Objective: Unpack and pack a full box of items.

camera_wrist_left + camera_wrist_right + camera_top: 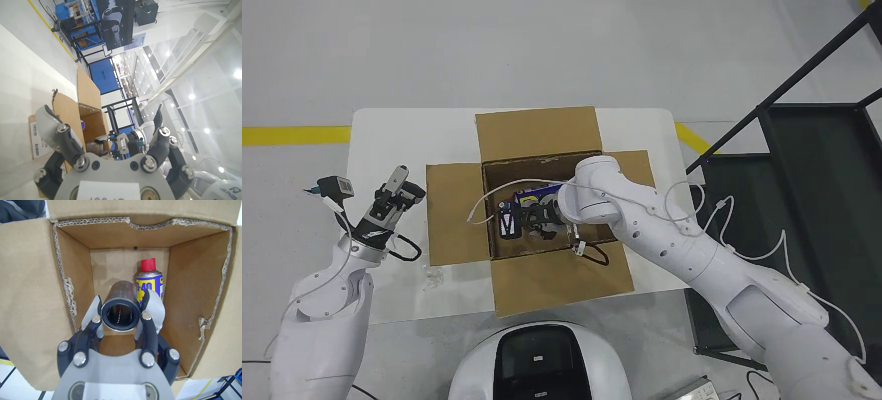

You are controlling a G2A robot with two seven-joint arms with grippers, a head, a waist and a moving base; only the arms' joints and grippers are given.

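Observation:
An open cardboard box (539, 134) stands mid-table with its flaps spread. My right gripper (121, 306) is inside the box (121, 236), shut on a hollow metal cylinder (121, 294) with small balls lining its bore. Beside the cylinder, a blue-and-yellow spray can (149, 281) with a red cap lies on the box floor. From above, the right gripper (534, 216) sits low in the box next to the can (538, 190). My left gripper (400, 184) hangs open over the table's left edge, apart from the box (88, 98), with nothing between its fingers (47, 121).
A white table (402, 140) carries the box. A black metal rack (802, 150) stands off its right side. A small grey device with a cable (335, 186) hangs left of the left arm. A labelled box flap (37, 138) lies near the left gripper.

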